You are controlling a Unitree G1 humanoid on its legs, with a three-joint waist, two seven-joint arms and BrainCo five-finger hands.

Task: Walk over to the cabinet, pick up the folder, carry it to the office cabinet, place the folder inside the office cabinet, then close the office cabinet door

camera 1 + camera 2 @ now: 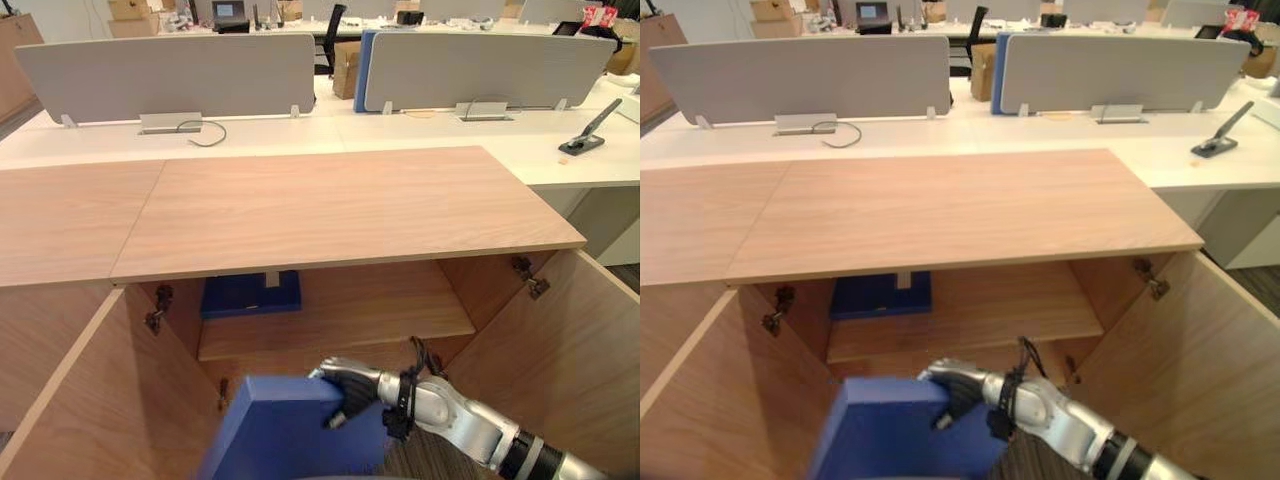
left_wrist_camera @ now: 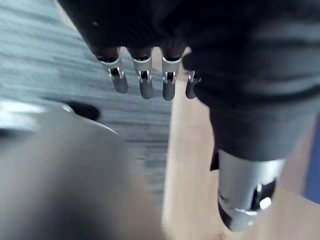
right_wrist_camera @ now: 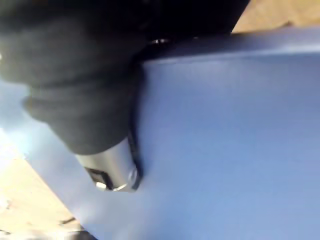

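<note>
I hold a blue folder (image 1: 280,430) upright in front of the open wooden office cabinet (image 1: 340,215), low in the eye views. My right hand (image 1: 350,388) is curled over the folder's top right corner, thumb pressed on its blue face (image 3: 225,140). My right hand (image 3: 107,165) shows up close against that face in its wrist view. A second blue folder (image 1: 250,295) lies on the cabinet's inner shelf (image 1: 360,310) at the left. My left hand (image 2: 145,75) hangs with relaxed, straight fingers (image 2: 119,80) above grey carpet, holding nothing.
Both cabinet doors stand open: the left door (image 1: 90,400) and the right door (image 1: 570,360) flank the folder. Behind the cabinet top is a white desk (image 1: 400,135) with grey divider screens (image 1: 170,75) and a stapler-like tool (image 1: 590,135).
</note>
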